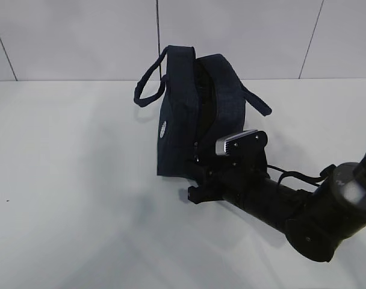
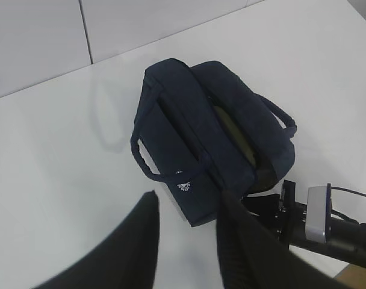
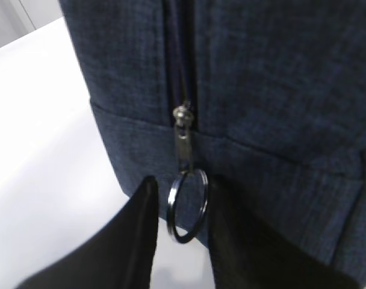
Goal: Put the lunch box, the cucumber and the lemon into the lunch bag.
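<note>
Exterior view: the lunch bag (image 1: 192, 117) stands on the white worktop (image 1: 68, 180), top gaping, 2 loop handles splayed to either side. The right gripper (image 1: 198, 180) is pressed low against the bag's near end; its jaws are hidden behind its own body here. No lemon or cucumber anywhere on the worktop.

Left wrist view: the left gripper (image 2: 186, 232) hovers above and apart from the bag, jaws apart, holding nothing. Inside the open mouth there is something pale olive-green (image 2: 234, 132), possibly the lunch box lid; too dark to be sure.

Right wrist view: the silver ring pull (image 3: 187, 205) hangs from the zipper slider (image 3: 183, 114), and the 2 jaws sit on either side of it. They are not clamped on the ring, only bracketing it.

Judgement: the step looks like working the zipper. Best to pinch the ring squarely and pull along the track, with the bag steadied so it does not drag.
</note>
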